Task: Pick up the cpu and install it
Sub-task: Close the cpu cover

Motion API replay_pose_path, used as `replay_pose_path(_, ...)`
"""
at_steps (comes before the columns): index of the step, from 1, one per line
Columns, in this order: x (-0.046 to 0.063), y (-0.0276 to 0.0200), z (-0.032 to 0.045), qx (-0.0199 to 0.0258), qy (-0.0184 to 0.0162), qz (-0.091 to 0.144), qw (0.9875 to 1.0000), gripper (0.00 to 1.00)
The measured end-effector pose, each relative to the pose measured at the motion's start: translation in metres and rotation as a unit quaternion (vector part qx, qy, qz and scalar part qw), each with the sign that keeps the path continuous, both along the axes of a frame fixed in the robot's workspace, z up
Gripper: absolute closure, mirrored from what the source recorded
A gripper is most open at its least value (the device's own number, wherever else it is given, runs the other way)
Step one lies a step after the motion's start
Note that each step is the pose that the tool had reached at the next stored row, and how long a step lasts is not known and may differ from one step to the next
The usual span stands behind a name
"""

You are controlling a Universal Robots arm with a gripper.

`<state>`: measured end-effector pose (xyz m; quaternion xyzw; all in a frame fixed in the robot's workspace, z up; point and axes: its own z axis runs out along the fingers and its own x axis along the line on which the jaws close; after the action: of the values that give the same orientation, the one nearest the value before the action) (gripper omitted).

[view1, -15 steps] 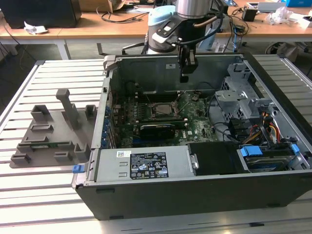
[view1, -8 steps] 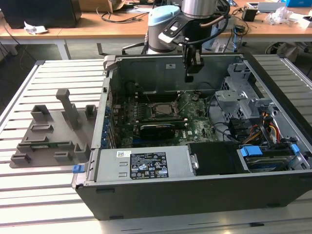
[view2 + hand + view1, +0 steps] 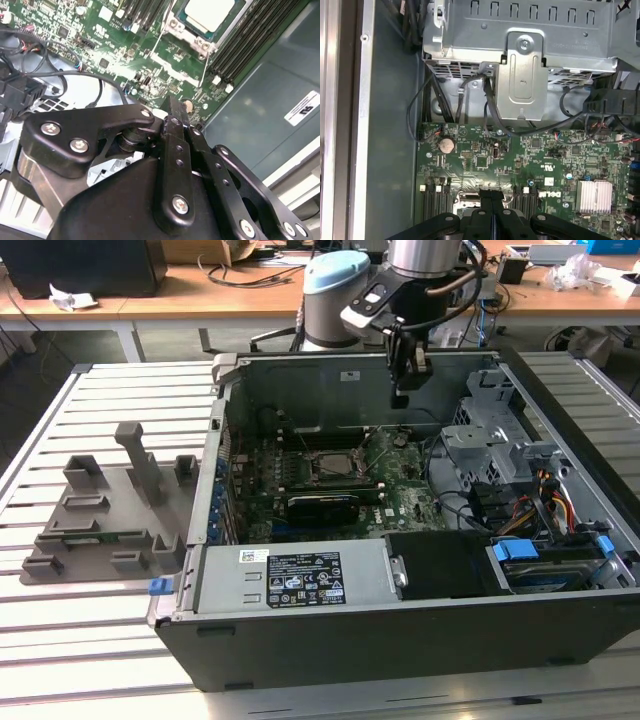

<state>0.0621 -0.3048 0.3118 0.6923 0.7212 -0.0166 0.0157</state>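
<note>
Hangs from the arm [image 3: 335, 290] above the far part of the open computer case [image 3: 400, 625], with the fingers [image 3: 486, 200] clenched tip against tip and gripping nothing, plain in both wrist views. Points straight down at the motherboard [image 3: 400, 500], probably to allow a clean vertical path past the case walls and the metal drive cage [image 3: 520, 50] at the exterior view's right. Looks down on the cpu [image 3: 210, 12] lying flat in the socket [image 3: 330, 465], pale silvery top upward, framed by the socket's metal surround in the second wrist view; appears seated square rather than tilted, though hard to judge for certain. Places the cpu apart from the fingers — not touching, lower down and toward the exterior view's left of them, with a stretch of green board between. Suggests a chip already set in place and fingers free of it. Stands well away from the grey plastic fixture [image 3: 110, 510] with its upright posts — out on the slatted tabletop [image 3: 60, 660] beside the case, at the exterior view's left.
</note>
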Motion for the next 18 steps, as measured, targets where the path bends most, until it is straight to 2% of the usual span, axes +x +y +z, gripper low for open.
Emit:
replay_pose_path(7,0.023,0.0000,0.0000,0.0000,0.0004,0.000,1.0000,0.89)
replay_pose_path(9,0.034,0.0000,0.0000,0.0000,0.0007,0.000,1.0000,0.89)
replay_pose_path(18,0.056,0.0000,0.0000,0.0000,0.0010,0.000,1.0000,0.89)
